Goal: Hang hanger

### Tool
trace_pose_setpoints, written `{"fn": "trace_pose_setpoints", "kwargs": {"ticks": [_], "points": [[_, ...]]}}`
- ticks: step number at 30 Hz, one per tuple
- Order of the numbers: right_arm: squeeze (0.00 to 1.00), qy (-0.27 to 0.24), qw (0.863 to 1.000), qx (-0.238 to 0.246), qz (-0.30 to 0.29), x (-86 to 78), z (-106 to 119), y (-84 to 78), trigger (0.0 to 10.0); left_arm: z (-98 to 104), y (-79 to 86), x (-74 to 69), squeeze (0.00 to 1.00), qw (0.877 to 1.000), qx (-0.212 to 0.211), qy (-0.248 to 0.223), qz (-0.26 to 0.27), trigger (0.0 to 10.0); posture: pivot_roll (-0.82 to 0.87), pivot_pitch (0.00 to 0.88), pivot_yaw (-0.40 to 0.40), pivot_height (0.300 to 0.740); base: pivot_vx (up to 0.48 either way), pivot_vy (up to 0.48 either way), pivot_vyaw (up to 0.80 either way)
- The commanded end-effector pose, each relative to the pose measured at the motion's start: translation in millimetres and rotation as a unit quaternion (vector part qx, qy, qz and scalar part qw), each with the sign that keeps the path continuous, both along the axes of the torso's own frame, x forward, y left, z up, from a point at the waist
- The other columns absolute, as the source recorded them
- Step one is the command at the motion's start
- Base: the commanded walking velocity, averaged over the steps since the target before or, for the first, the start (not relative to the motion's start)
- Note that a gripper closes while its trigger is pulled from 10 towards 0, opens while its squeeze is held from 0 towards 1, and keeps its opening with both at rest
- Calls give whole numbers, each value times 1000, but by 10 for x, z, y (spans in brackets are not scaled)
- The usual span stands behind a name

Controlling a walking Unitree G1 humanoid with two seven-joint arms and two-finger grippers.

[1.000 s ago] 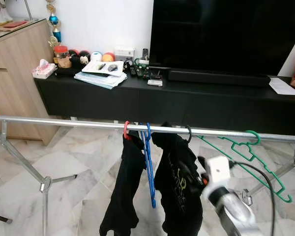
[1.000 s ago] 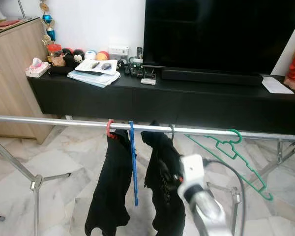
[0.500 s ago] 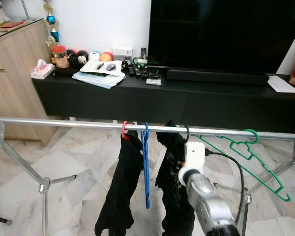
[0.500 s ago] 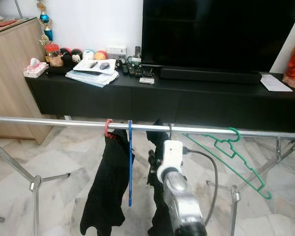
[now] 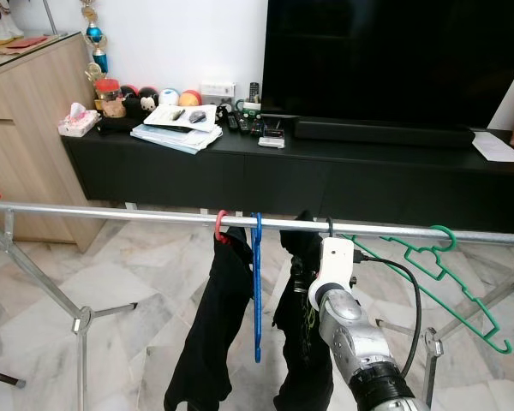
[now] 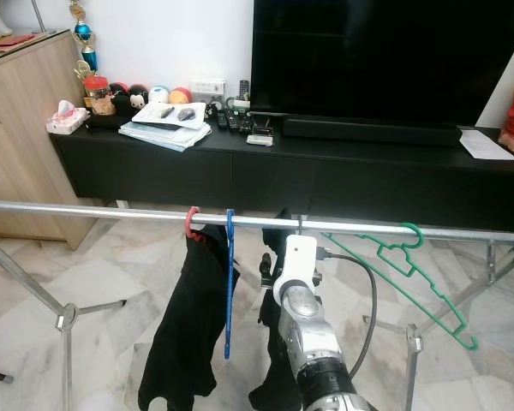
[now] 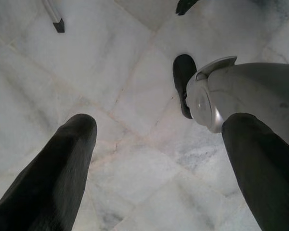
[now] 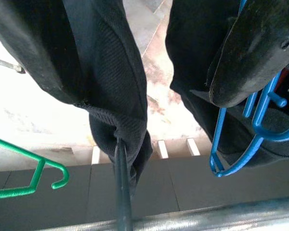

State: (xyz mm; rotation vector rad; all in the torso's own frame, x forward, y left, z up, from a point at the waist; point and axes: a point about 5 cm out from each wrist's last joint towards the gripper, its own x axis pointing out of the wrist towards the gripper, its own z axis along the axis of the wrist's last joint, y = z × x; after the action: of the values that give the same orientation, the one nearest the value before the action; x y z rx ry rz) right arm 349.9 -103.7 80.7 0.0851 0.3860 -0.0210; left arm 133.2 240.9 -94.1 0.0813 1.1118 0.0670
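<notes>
A silver rail [image 5: 111,211] crosses in front of me. On it hang a red hook [image 5: 220,224] with a black garment [image 5: 214,325], a bare blue hanger [image 5: 256,291], a black hanger hook [image 8: 121,183] carrying a black shirt [image 5: 301,300], and a tilted green hanger [image 5: 441,261]. My right arm [image 5: 353,342] reaches up against the black shirt, so the gripper itself is hidden there. In the right wrist view one finger [image 8: 260,53] sits beside the blue hanger [image 8: 260,130], with shirt cloth [image 8: 111,72] in the wide gap. My left gripper [image 7: 162,122] hangs open over the floor.
A black TV console [image 5: 325,171] with a large TV [image 5: 394,60] and clutter stands behind the rail. A wooden cabinet [image 5: 26,128] is at the left. The rack's legs [image 5: 77,321] spread over the marble floor [image 5: 137,274]. My own leg [image 7: 241,91] is near the left gripper.
My right arm has swung left and slightly down, from below the green hanger to the black shirt. The head view has shifted slightly.
</notes>
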Motion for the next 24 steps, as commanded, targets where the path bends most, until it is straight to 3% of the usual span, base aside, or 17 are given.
{"fn": "trace_pose_setpoints", "kwargs": {"ticks": [1,8,24], "points": [[0,2,1000,0,-6,15,-9,-8,10000,-8,31,-49,0,1000,7,9,-6,10000,-76,0,2,740,0,0,0],[0,13,1000,-4,-19,16,-70,-31,10000,-8,51,-66,0,1000,9,11,-8,10000,-73,0,4,740,0,0,0],[0,42,996,54,-60,63,-120,-98,10000,-12,26,-55,0,1000,9,12,-12,10000,-62,0,5,740,0,0,0]]}}
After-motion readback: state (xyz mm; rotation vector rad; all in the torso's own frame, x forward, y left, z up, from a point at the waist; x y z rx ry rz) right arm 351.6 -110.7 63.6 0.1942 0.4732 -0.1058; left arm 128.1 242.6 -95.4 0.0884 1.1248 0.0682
